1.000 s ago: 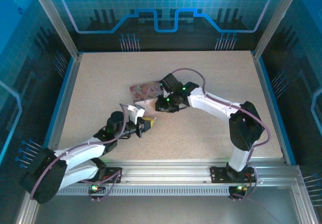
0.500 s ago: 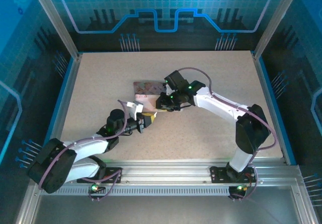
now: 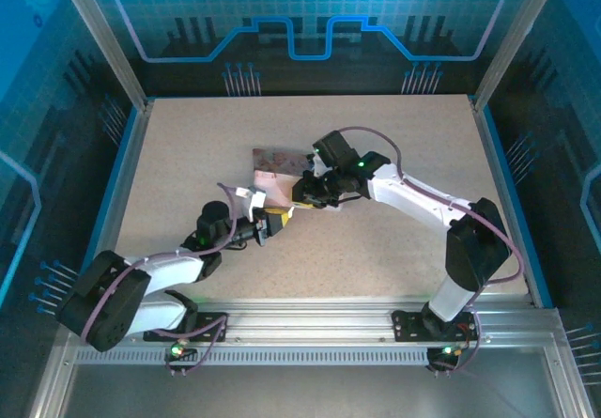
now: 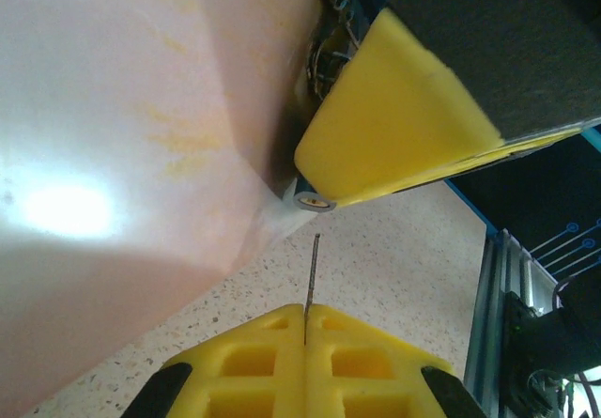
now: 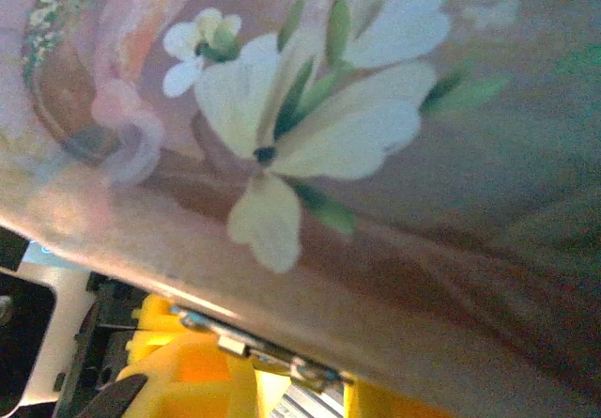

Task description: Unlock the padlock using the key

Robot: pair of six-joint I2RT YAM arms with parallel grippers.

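Left wrist: key (image 4: 312, 277) near tin (image 4: 141, 108)

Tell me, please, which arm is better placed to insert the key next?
Left: the left hand, shut, pinches the key, blade aimed at the padlock at the right hand's fingertips.

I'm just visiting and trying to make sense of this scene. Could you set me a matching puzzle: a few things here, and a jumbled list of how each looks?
Things:
1. key
2. tin
3. table

Looks:
A. pink, painted with a white flower
B. speckled beige
C. thin dark metal, pinched in the left gripper

Pairs: 1-C, 2-A, 3-B
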